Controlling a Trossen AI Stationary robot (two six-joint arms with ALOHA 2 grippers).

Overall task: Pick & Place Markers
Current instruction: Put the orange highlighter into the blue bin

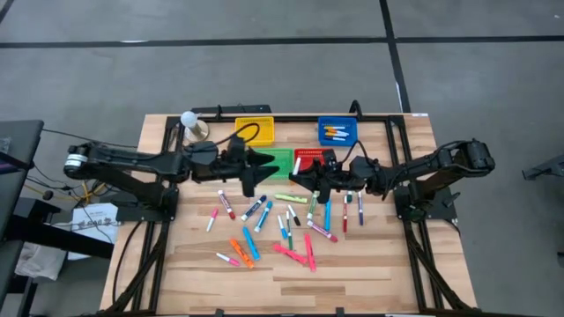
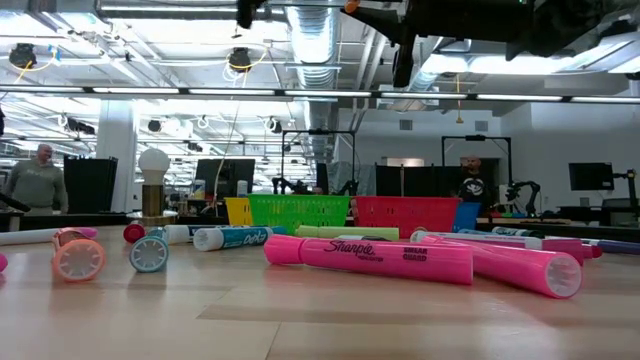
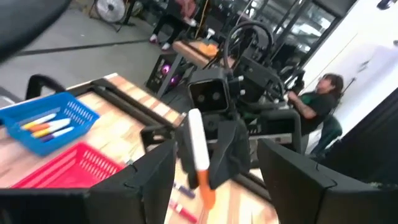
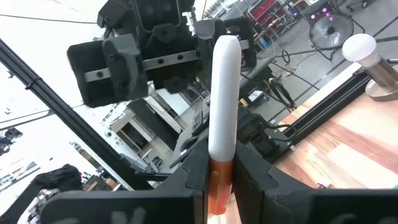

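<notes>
Many markers [image 1: 282,224] in pink, red, orange, blue, green and white lie scattered flat on the wooden table, and a few more rest in the blue basket [image 1: 337,132]. My right gripper [image 1: 300,179] hovers near the red basket [image 1: 310,158] and is shut on an orange marker with a white cap [image 4: 224,93]. My left gripper [image 1: 264,173] is open, over the green basket [image 1: 278,161]. It faces the right gripper, and its two fingers [image 3: 155,174] frame the held marker [image 3: 198,146] from a distance without touching it. My right gripper pinches the marker by its orange end [image 4: 217,183] between the two fingers [image 4: 193,168]. The white part [image 4: 224,81] stands out free past the fingertips, pointing upward. The marker is lifted clear of the table.
Yellow [image 1: 256,130], green, red and blue mesh baskets stand in a row at the table's far side. A lamp with a white bulb [image 1: 189,123] stands at the far left corner. A big pink highlighter [image 2: 370,260] lies near the low camera. People show in the room behind.
</notes>
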